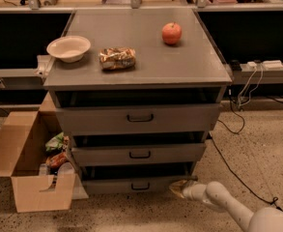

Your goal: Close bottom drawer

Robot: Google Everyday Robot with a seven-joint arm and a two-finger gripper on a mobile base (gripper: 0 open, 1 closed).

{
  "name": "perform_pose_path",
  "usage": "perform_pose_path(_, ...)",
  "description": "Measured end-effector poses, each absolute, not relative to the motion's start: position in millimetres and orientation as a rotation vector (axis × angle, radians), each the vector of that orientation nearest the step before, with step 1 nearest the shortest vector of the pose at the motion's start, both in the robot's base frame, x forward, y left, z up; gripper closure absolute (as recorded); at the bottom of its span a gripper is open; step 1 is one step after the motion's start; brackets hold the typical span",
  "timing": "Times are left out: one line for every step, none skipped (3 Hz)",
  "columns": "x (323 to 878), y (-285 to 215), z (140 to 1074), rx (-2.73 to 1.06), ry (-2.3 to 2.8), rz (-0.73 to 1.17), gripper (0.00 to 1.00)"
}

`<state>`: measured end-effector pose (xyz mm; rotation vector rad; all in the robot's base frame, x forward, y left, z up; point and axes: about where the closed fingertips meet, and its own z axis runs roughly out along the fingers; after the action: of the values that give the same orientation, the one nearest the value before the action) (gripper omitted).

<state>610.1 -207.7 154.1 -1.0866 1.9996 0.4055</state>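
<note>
Grey, rigid bottom drawer (112, 184) should slide under a front-panel push; end effector (178, 188), aperture untellable, sits by its right corner.

The smooth white arm (226, 206) of rounded, bulbous segments ends in a yellowish-tipped pincer (179, 188), low beside the bottom drawer (126, 185).

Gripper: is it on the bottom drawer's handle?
No. The gripper sits at the right end of the bottom drawer front, apart from its central handle.
</note>
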Motion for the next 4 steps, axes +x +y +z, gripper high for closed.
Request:
perform_pose_path(609.8,-207.7,154.1,-1.087,2.0,0.406,1.0)
perform_pose_path(603.7,-203.1,154.5,-0.98,2.037,0.452,1.0)
perform_pose_path(602.0,-197.5,149.0,-0.759,2.093,0.564,1.0)
perform_pose_path(605.3,-198.9,145.3,-0.639,2.113,0.611,1.0)
